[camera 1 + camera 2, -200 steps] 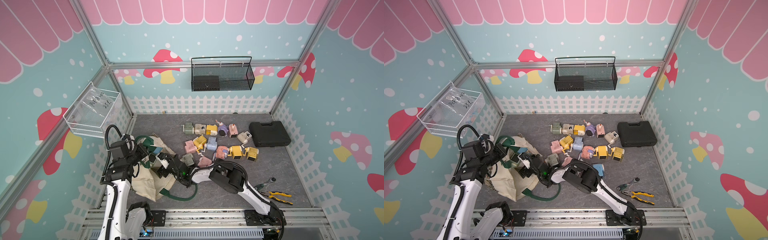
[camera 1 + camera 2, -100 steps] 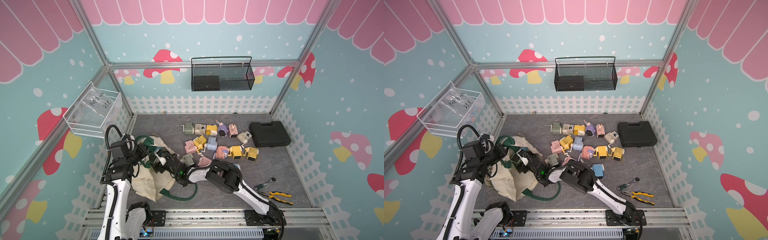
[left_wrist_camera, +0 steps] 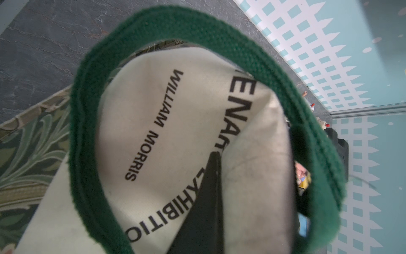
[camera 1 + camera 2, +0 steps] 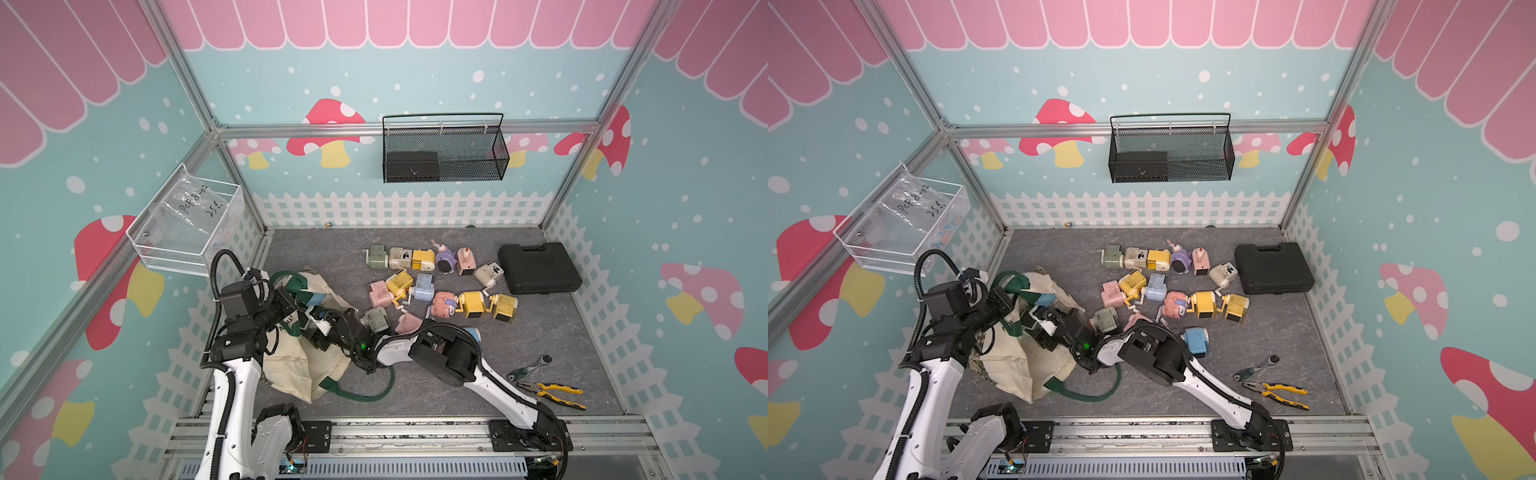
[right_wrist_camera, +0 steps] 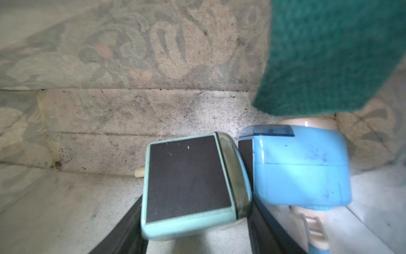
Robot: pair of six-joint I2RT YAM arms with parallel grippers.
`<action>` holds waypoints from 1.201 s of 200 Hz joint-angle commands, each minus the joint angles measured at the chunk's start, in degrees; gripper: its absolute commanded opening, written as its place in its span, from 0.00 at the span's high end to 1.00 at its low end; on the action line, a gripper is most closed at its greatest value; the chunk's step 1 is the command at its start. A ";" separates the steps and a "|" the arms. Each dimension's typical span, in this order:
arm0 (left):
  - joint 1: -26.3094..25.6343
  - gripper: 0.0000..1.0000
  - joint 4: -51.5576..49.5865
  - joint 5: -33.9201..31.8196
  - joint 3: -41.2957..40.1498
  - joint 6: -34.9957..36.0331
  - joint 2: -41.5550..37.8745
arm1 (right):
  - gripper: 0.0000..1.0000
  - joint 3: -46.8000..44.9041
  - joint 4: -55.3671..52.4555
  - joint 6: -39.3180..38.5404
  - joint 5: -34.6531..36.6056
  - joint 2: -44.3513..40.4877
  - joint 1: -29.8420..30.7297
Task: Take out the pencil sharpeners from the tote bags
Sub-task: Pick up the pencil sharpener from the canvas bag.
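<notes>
Many sharpeners (image 4: 424,289) are out; in the bag (image 4: 291,365) pinched by the left tool (image 4: 293,318), two are left, the mint one (image 5: 189,176) flanked, grip unclear, by the right tool (image 5: 196,198).

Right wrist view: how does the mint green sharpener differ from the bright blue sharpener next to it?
The mint green sharpener shows its black base pad to the camera; the bright blue sharpener shows a plain blue side. The mint green sharpener sits between the right gripper's fingers; the bright blue sharpener lies outside them. Both are boxy plastic and lie inside the tote bag.
</notes>
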 commanded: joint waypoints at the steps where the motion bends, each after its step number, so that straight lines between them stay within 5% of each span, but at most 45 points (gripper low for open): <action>1: 0.44 1.00 -1.54 0.33 -1.16 0.37 -0.04 | 0.26 1.27 3.74 -1.56 -0.76 0.74 -0.08; 44: 0.47 1.00 -1.53 0.54 -1.12 0.37 0.25 | 0.21 5.35 1.13 -1.44 -0.82 2.77 -0.04; 141: 0.46 1.00 -1.51 0.47 -1.11 0.37 0.40 | 0.33 6.41 -2.70 -1.74 -1.89 3.01 -0.09; 240: 0.46 1.00 -1.45 0.37 -1.12 0.45 0.08 | 0.46 -15.04 4.89 -1.04 -5.20 -13.72 0.84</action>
